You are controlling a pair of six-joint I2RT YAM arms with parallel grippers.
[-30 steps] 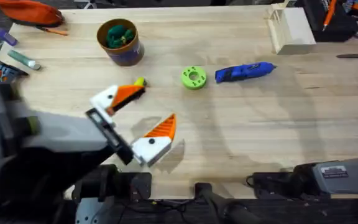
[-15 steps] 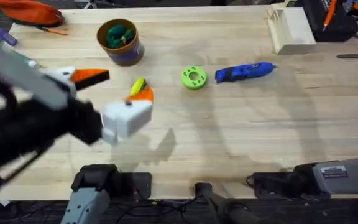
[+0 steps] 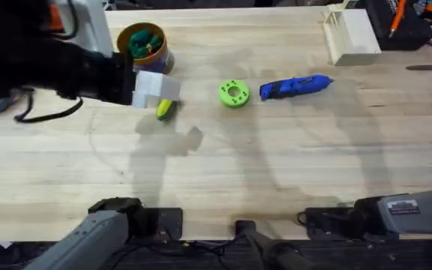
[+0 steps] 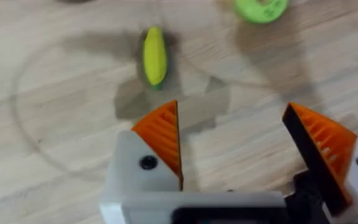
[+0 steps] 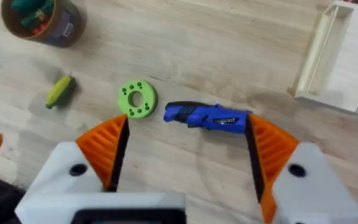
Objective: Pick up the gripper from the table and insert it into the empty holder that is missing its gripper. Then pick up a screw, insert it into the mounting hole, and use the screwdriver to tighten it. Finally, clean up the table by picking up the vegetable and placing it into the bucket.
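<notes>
The yellow vegetable (image 3: 165, 110) with a green end lies on the table just in front of the bucket (image 3: 145, 46), which holds a green leafy toy. My left gripper (image 4: 235, 149) hovers open above the table, and the vegetable (image 4: 155, 56) lies a little beyond its orange fingers. Its white mount (image 3: 154, 90) sits right beside the vegetable. The blue screwdriver (image 3: 295, 86) lies at mid-table. My right gripper (image 5: 185, 155) is open and empty, high above the screwdriver (image 5: 207, 116). The loose gripper piece, the empty holder and the screw are out of view.
A green ring-shaped dish (image 3: 233, 93) lies between the vegetable and the screwdriver. A pale wooden box (image 3: 351, 34) stands at the back right. Tools lie along the right edge and an orange pouch at the back left. The left arm is large and dark over the back-left corner.
The left arm has swung from the table's front left up and back toward the bucket, so its gripper now hangs by the vegetable. The right arm has not moved.
</notes>
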